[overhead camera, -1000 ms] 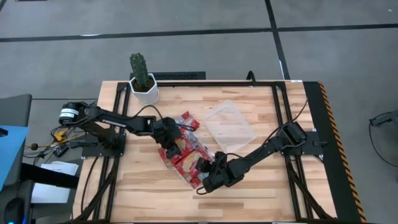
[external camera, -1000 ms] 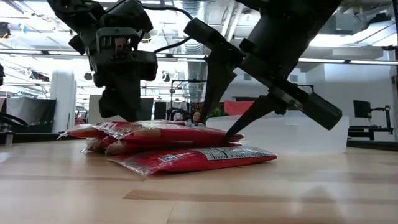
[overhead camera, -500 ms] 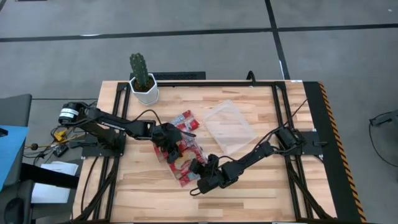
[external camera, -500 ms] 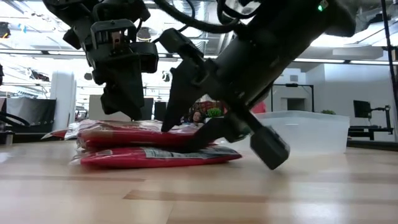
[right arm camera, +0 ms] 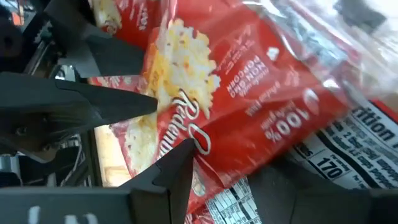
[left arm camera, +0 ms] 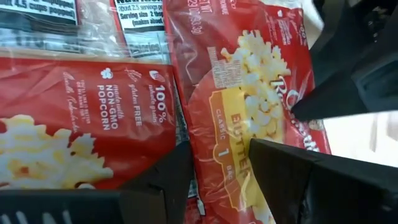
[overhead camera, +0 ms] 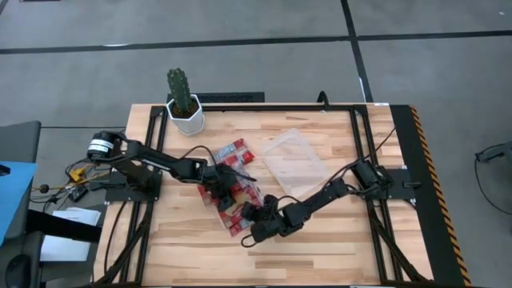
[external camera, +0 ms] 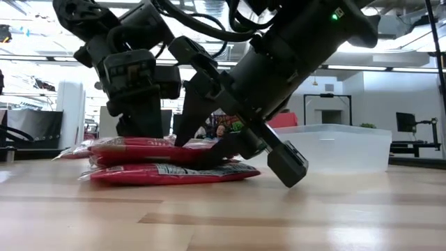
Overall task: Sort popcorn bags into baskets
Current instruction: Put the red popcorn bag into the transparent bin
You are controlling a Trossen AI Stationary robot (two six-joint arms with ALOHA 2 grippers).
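Wooden planks of the table fill my near field, bare up to the heap of popcorn bags lying mid-table, left of the clear basket, which holds none of them as far as I can see.

Both pincers are down on that heap. My right pincer comes in low at the near end; its wrist view shows one dark finger over the top bag's yellow picture, the fingers parted, with nothing pinched yet that I can make out. My left pincer sits just beyond, over the middle of the pile, its fingers set narrowly apart astride a bag's edge, also not clamped.

I judge these packets light, flat and soft, with slick foil that will slide one over another; the crimped ends or a long edge look like the safest hold, since a pinch on the flat face may only skate off or drag a neighbour along.

From above I get layout: heap, basket, and the cactus pot at the far-left corner. Only the low view tells me the bags are stacked in layers and that the basket wall stands behind them. Only the wrist views show print and finger placement.
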